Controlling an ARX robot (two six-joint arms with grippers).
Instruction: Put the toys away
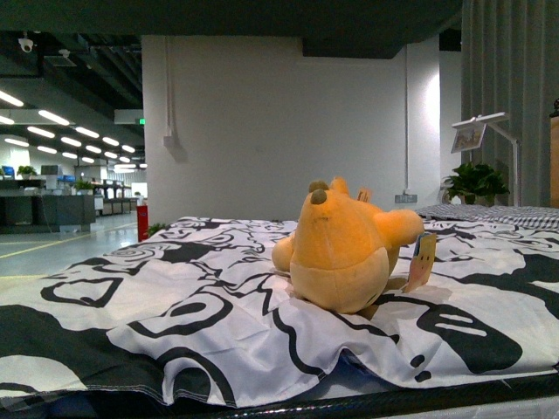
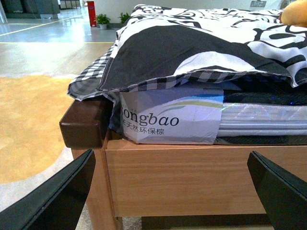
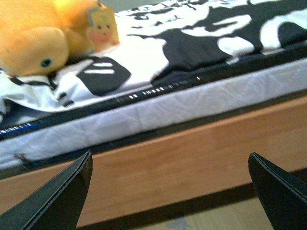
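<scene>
One rounded orange-yellow plush toy (image 1: 345,249), small ears, on patterned bedsheet (image 1: 175,297); left pincer (image 2: 171,153), right pincer (image 3: 169,154) released.

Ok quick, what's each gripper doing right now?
Left gripper: open, holding nothing.
Right gripper: open, holding nothing; the orange plush toy lies untouched on the bed.

Front view: a sharp, evenly lit indoor scene with a slight green cast. Rows of bright ceiling strip lights (image 1: 65,122) glow at far left, and a dark band crosses the top. The orange plush toy (image 1: 345,244) casts a soft shadow on the bedspread (image 1: 175,305). Left wrist view: bright and clear, with sheen on the polished floor (image 2: 43,38). Right wrist view: blurred beyond the fingers, the toy washed out. The right pincer (image 3: 169,158) shows only as dark, sharp-edged fingers (image 3: 57,201).
</scene>
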